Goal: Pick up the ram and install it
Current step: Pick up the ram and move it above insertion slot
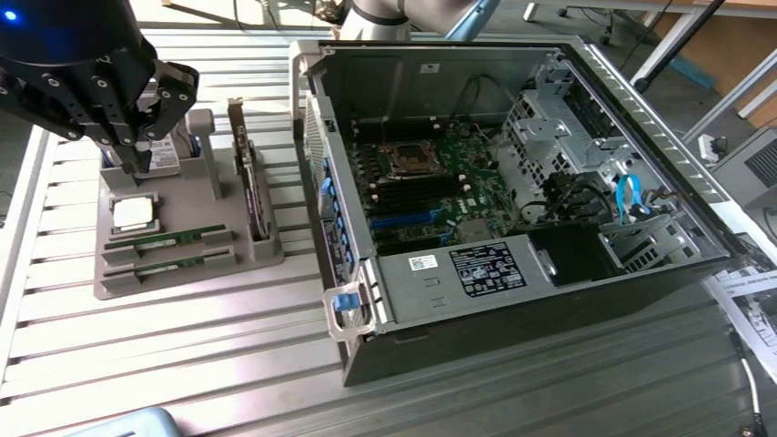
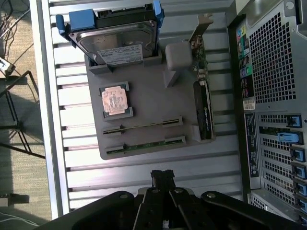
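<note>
Hovering claw (image 1: 144,150): mine, fingers pressed together, nothing in them; hangs over the holder (image 1: 195,218) near its hard drive (image 2: 117,40) end, touching nothing.
holder: grey tray on the slatted table (image 1: 182,355), just beside the case; I guess one seat per part, so each sits where I can find it.
CPU (image 1: 134,211): flat in its pocket mid-holder, not my job.
ram (image 1: 166,238): green stick on edge in a slot toward the holder's edge opposite the hard drive, untouched; second stick (image 1: 158,266) in the next slot, closer to that edge. Standing on edge likely leaves the long top free for a pinch.
expansion card (image 1: 249,173): upright along the holder's edge nearest the case.
case (image 1: 425,273): on its side, panel off, motherboard (image 1: 425,187) facing up, probably for reaching slots from above.
</note>
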